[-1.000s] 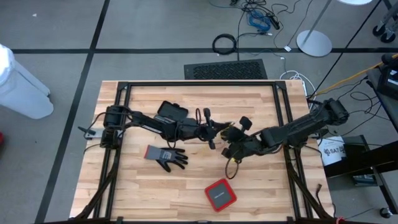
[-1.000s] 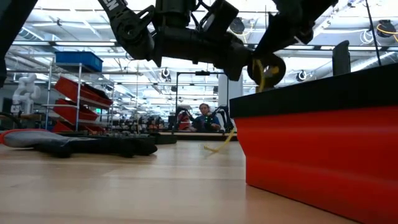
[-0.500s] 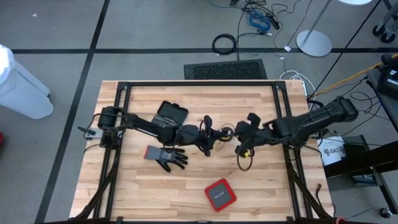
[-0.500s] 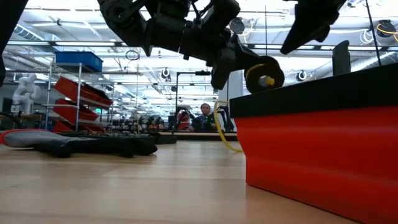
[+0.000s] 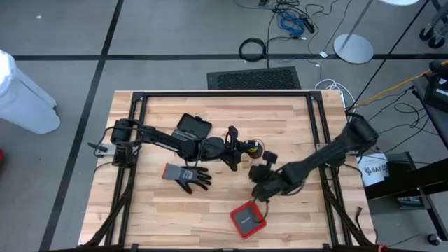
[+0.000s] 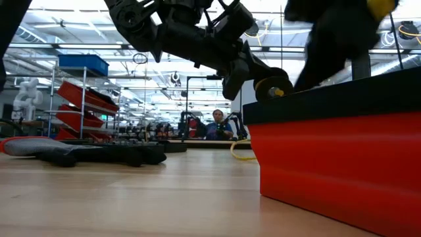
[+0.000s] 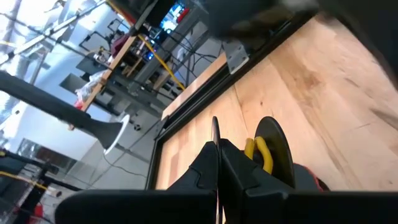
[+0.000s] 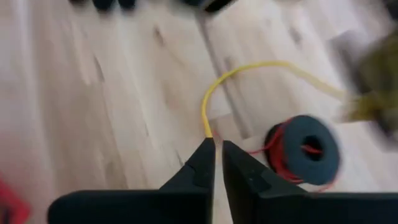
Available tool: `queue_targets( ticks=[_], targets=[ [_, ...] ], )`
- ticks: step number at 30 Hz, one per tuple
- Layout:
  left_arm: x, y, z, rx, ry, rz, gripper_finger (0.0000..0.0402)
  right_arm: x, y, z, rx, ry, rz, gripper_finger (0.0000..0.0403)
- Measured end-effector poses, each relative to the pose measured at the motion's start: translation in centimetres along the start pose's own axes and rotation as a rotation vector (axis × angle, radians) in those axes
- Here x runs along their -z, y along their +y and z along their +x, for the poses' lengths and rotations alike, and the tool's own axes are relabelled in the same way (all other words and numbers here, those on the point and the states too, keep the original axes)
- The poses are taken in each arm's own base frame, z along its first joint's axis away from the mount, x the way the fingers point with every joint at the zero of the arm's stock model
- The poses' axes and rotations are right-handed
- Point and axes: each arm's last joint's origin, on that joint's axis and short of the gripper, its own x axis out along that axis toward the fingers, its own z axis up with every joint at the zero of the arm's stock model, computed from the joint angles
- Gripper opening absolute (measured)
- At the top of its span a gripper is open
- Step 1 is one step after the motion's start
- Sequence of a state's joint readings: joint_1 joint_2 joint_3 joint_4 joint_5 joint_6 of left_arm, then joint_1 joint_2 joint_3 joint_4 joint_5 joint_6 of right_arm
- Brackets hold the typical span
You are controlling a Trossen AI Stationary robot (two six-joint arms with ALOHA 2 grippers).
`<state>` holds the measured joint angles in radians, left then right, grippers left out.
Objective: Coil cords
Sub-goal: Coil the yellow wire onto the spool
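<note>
Blurring right end effector (image 8: 216,148), yellow cord (image 8: 211,102) half-hidden.

The table (image 5: 210,210) is pale, streaked wood framed in black. At its six o'clock edge sits a red box (image 5: 248,218) with a dark top; at nine o'clock, a grey-and-black glove (image 5: 187,176). Yellow cord (image 8: 249,74) and red cord (image 8: 280,149) lie by a dark disc (image 8: 306,149).

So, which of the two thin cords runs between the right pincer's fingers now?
The yellow cord. It loops across the wood and ends between the fingers of the right pincer. The red cord is wound around a dark spool beside it.
</note>
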<state>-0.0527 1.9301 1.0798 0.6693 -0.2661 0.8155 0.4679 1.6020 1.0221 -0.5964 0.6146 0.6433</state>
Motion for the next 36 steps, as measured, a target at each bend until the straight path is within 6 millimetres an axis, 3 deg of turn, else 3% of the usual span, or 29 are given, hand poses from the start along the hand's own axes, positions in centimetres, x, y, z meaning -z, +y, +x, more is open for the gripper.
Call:
queue_targets(
  ticks=[6, 11, 22, 29, 36],
  targets=[
    [0.6, 0.4, 0.2, -0.004, 0.019, -0.050, 0.0000, 0.7, 1.9, 5.8, 0.030, 0.025, -0.011, 0.0068],
    [1.1, 0.6, 0.3, 0.006, 0.047, -0.046, 0.0000, 0.6, 1.5, 8.1, 0.077, 0.025, -0.016, 0.0106],
    [2.2, 1.0, 0.5, 0.019, 0.098, -0.081, 0.0000, 0.7, 0.8, 9.0, 0.126, 0.038, -0.006, 0.0114],
    [3.7, 2.4, 0.8, -0.028, 0.130, -0.214, 0.0000, 1.0, 1.7, 7.9, 0.147, -0.011, -0.056, 0.0099],
    [5.6, 3.2, 1.3, 0.009, 0.143, -0.374, 0.0000, 1.0, 1.7, 7.9, 0.142, -0.004, -0.117, 0.0096]
  ],
)
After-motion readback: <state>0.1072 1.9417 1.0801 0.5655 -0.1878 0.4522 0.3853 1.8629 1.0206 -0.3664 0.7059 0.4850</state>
